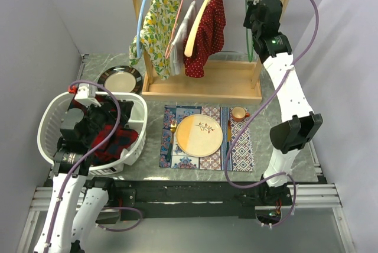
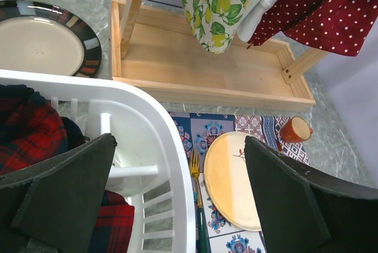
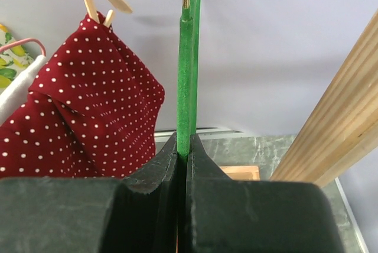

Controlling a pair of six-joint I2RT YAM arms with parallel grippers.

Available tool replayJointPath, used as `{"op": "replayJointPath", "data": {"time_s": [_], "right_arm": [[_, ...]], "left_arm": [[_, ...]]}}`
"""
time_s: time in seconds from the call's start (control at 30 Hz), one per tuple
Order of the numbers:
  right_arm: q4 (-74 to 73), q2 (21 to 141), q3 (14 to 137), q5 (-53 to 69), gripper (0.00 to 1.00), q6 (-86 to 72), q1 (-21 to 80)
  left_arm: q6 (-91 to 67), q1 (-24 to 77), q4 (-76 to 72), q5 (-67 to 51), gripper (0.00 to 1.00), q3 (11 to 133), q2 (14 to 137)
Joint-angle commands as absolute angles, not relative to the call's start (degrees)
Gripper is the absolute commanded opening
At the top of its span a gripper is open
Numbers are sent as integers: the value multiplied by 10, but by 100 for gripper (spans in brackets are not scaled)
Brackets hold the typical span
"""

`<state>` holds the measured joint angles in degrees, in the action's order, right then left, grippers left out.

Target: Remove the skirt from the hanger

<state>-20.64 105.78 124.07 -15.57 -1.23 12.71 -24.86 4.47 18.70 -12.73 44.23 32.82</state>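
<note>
Two arms work over a grey marble tabletop (image 1: 153, 105), one at each side. At the back stands a wooden clothes rack (image 1: 201, 87), its rail carrying four hangers. Near the left front sits a white laundry basket (image 1: 42, 132), and the plaid skirt (image 1: 115, 140), red and black, lies bunched inside it, off any hanger.

The left hand (image 2: 180, 143) hangs over the basket's right rim with its fingers spread wide and nothing between them. The right arm reaches up to the far right end of the rail. There the right hand (image 3: 183, 152) is pinched tight on the bare green hanger (image 3: 188, 87), which rises straight up from between the fingers.

On the rail, from left to right, a blue hanger (image 1: 142, 16) carries a lemon-print garment (image 1: 156, 22). A pink hanger (image 1: 177, 28) carries something white (image 1: 183, 34), and a wooden hanger (image 1: 201, 19) holds a red polka-dot garment (image 1: 209, 34).

In front of the rack lies a patterned placemat (image 1: 236, 152) with a yellow plate (image 1: 199, 136) on it. A dark-rimmed plate (image 1: 120, 80) sits just behind the basket. A small orange mug (image 1: 238, 113) stands at the placemat's far right corner, and a gold fork (image 2: 195, 167) lies just left of the yellow plate.
</note>
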Motion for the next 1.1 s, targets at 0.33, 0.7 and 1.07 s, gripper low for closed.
{"op": "replayJointPath", "data": {"time_s": [0.33, 0.7, 1.07], "right_arm": [[-394, 925, 1269, -110, 62, -202, 125], [-335, 860, 1182, -53, 60, -320, 221], [-132, 894, 1092, -26, 60, -413, 271]], "left_arm": [[-241, 48, 171, -115, 97, 436, 318], [-240, 48, 170, -117, 97, 436, 316], [-243, 48, 165, -128, 97, 433, 320]]}}
